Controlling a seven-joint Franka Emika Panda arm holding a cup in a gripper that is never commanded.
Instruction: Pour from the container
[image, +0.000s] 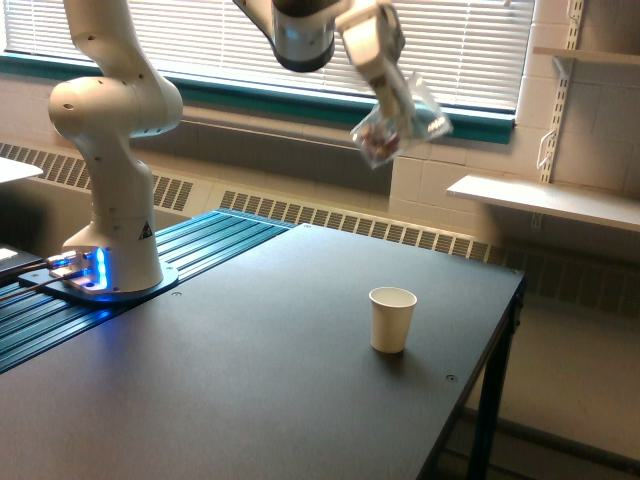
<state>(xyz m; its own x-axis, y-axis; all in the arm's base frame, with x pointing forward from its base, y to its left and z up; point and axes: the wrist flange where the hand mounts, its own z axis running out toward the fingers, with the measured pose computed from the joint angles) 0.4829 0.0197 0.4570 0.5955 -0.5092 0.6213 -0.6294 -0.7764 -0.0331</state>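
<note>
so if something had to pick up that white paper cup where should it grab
Grip the paper cup around its mid wall, coming in level from the side. It stands upright and alone on the table, mouth open upward, without a handle, so opposite walls are the only usable hold.

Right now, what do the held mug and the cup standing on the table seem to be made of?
The mug looks like clear glass or possibly clear plastic: the blinds and wall show through it, and reddish-brown bits are visible inside. The cup looks like matte white paper: opaque, thin rolled rim, no shine. The table appears to have a dark matte top.
</note>
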